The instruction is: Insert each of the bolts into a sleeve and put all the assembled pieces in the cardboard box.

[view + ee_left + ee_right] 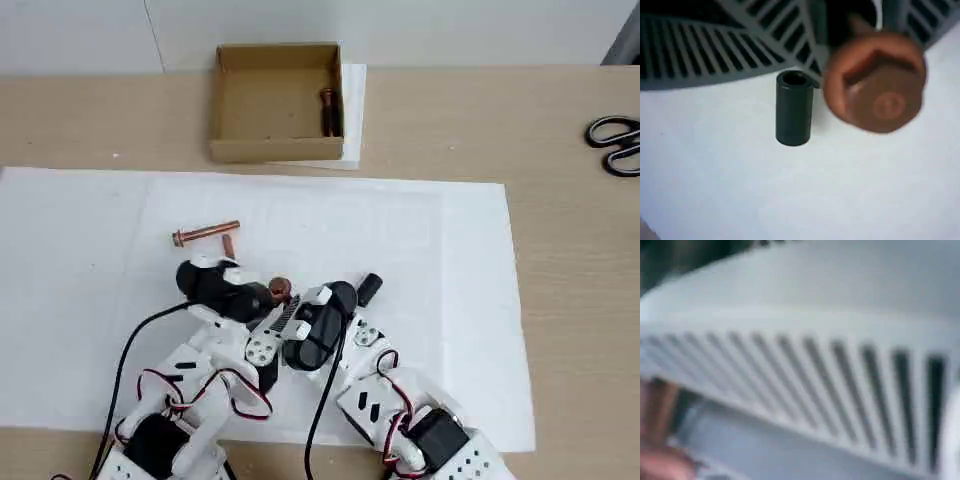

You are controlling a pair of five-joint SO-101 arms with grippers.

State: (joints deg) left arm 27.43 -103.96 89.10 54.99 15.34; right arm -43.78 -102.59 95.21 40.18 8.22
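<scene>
My left gripper [277, 297] is shut on a copper bolt [280, 290] just above the white paper; the bolt's head [880, 95] faces the left wrist camera. My right gripper [300, 303] sits right beside it, nearly touching. A ribbed white surface [805, 390] crosses the right wrist view, with a copper blur [655, 440] at one edge. A black sleeve [369, 289] lies free on the paper beside both grippers, its open end showing [794, 107]. Another bolt [205, 234] and a short copper piece [229, 246] lie farther left. The cardboard box [214, 100] at the back holds one assembled piece [327, 110].
A large white paper sheet [450, 250] covers the table's middle, with bare room on its right half. Scissors [615, 145] lie at the far right edge of the wooden table. Both arms' cables trail near the front edge.
</scene>
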